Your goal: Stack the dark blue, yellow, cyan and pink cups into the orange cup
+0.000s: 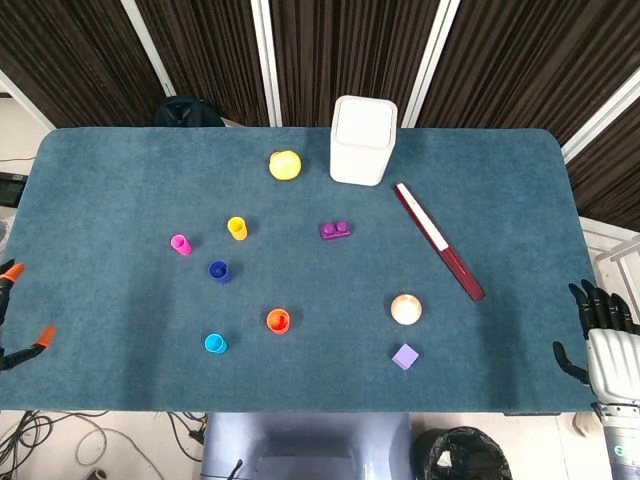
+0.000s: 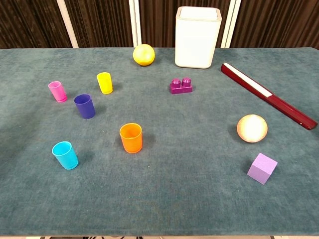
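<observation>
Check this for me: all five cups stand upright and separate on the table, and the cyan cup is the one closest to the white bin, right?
Not quite. The cups do stand upright and apart, but the cyan cup is the farthest from the white bin; the yellow cup is the closest. The chest view shows this, and the head view agrees.

On the blue desk (image 1: 120, 180), the orange cup (image 1: 278, 321) stands alone. The cyan cup (image 1: 215, 344) is at its 8 o'clock, the dark blue cup (image 1: 219, 271) at 10. The right robot hand (image 1: 603, 345) waits off the desk's edge with its fingers apart.
</observation>
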Controlling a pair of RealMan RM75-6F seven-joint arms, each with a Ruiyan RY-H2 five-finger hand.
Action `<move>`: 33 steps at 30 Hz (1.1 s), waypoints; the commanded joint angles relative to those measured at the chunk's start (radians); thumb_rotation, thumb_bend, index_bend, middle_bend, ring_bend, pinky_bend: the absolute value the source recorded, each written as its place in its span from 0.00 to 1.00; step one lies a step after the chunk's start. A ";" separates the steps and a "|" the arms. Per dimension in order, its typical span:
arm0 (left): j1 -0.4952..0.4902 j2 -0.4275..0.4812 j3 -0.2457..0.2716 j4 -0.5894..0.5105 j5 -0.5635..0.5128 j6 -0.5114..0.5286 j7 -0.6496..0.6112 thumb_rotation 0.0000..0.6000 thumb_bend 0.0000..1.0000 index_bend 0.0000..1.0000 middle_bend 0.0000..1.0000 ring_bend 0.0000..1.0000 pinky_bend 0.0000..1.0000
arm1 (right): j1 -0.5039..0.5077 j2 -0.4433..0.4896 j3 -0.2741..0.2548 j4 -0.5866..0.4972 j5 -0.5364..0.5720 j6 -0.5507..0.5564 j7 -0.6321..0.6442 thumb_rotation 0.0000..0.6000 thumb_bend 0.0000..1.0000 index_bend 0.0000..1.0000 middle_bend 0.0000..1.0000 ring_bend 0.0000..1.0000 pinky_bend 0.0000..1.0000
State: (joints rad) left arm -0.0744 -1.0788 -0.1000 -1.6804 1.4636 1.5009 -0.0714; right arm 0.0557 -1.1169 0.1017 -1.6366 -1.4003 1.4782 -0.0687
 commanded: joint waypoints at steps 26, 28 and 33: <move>-0.615 -0.132 -0.106 -0.007 -0.459 -0.704 0.573 1.00 0.21 0.12 0.02 0.00 0.00 | 0.014 -0.028 0.047 0.080 0.119 -0.048 -0.003 1.00 0.42 0.04 0.00 0.04 0.02; -0.635 -0.162 -0.104 0.021 -0.494 -0.710 0.591 1.00 0.21 0.13 0.02 0.00 0.00 | 0.013 -0.029 0.050 0.081 0.123 -0.045 -0.004 1.00 0.42 0.04 0.00 0.04 0.02; -0.685 -0.227 -0.099 0.076 -0.561 -0.718 0.632 1.00 0.21 0.16 0.02 0.00 0.00 | 0.013 -0.029 0.049 0.081 0.126 -0.046 -0.009 1.00 0.42 0.04 0.00 0.04 0.02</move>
State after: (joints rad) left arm -0.7429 -1.2879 -0.2024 -1.6186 0.9192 0.7882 0.5455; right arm 0.0685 -1.1461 0.1512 -1.5557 -1.2746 1.4322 -0.0776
